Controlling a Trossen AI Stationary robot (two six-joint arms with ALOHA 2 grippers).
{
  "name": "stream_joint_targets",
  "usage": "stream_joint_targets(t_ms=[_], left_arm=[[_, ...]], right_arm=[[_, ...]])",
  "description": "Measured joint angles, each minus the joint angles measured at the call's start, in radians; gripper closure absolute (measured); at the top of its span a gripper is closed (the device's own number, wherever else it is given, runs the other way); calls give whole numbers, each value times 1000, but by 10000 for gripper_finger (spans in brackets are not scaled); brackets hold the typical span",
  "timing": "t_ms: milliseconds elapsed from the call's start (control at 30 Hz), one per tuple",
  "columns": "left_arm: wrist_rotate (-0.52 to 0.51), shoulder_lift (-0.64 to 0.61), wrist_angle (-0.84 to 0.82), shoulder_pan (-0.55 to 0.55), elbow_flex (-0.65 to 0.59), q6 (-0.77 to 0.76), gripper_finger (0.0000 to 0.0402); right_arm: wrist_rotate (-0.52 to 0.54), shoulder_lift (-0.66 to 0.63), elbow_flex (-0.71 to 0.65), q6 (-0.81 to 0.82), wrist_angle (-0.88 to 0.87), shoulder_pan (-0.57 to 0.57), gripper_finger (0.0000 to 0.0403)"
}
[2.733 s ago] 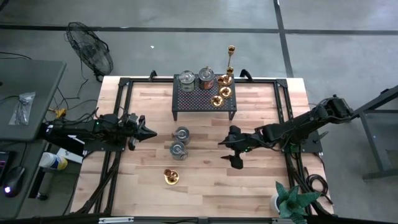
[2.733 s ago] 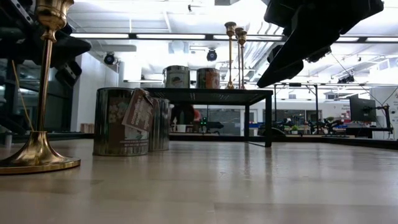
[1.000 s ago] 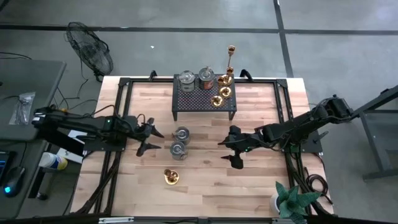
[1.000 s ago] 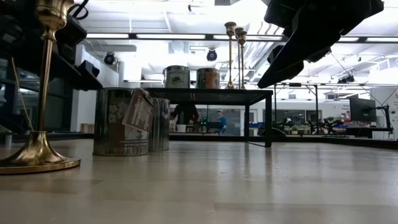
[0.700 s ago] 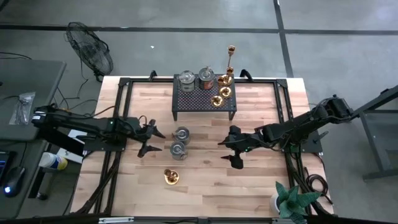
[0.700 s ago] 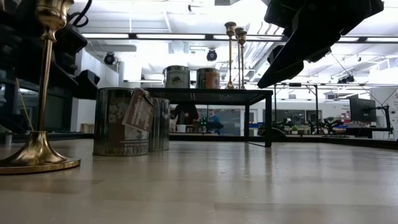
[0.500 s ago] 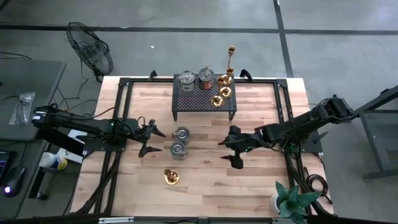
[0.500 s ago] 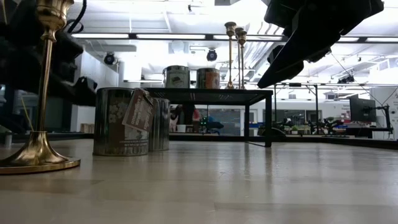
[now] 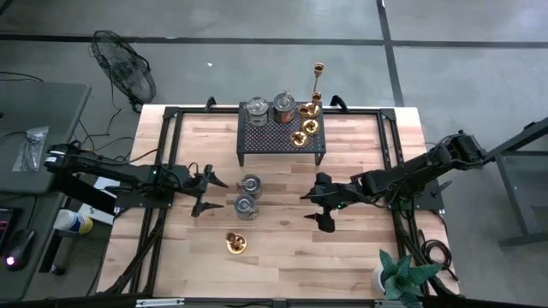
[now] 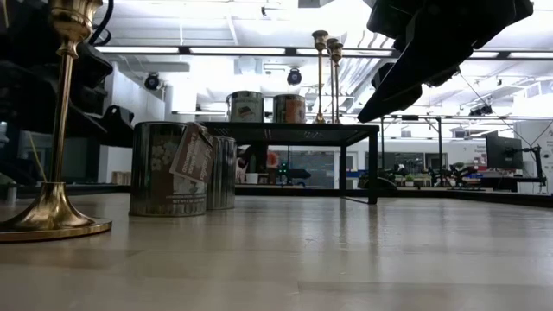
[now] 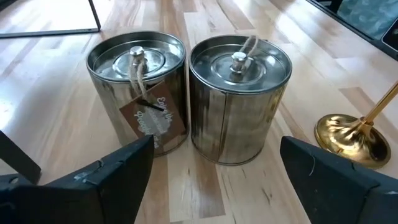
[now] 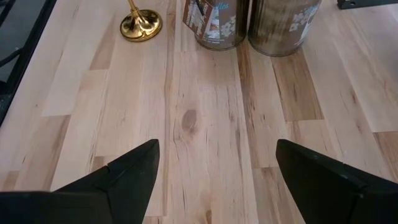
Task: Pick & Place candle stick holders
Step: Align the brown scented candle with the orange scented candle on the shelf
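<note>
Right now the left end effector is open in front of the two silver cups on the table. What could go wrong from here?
1. The two silvery cups stand almost touching, so a finger of the left end effector may not fit between them and could push the neighbour.
2. The paper tag on one cup could catch under a finger.
3. The brass candlestick stands close by; a shoved cup might tip it.

wooden table (image 9: pixel 360 248), black stand (image 9: pixel 282 137), silvery cups (image 9: pixel 246 204), brass candlestick (image 9: pixel 235 244)
</note>
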Motion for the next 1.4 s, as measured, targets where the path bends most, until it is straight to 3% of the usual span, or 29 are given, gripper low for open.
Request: stream_joint_targets(t_ms=[1067, 1200, 1400], left_arm=[[-32, 0, -2, 0, 0, -2, 57], [-34, 0, -2, 0, 0, -8, 57], [-44, 0, -3, 0, 0, -8, 57]], right_arm=[[-14, 1, 0, 0, -1, -14, 87], [-30, -29, -25, 0, 124, -28, 87], [-24, -111, -180, 0, 389, -52, 87]])
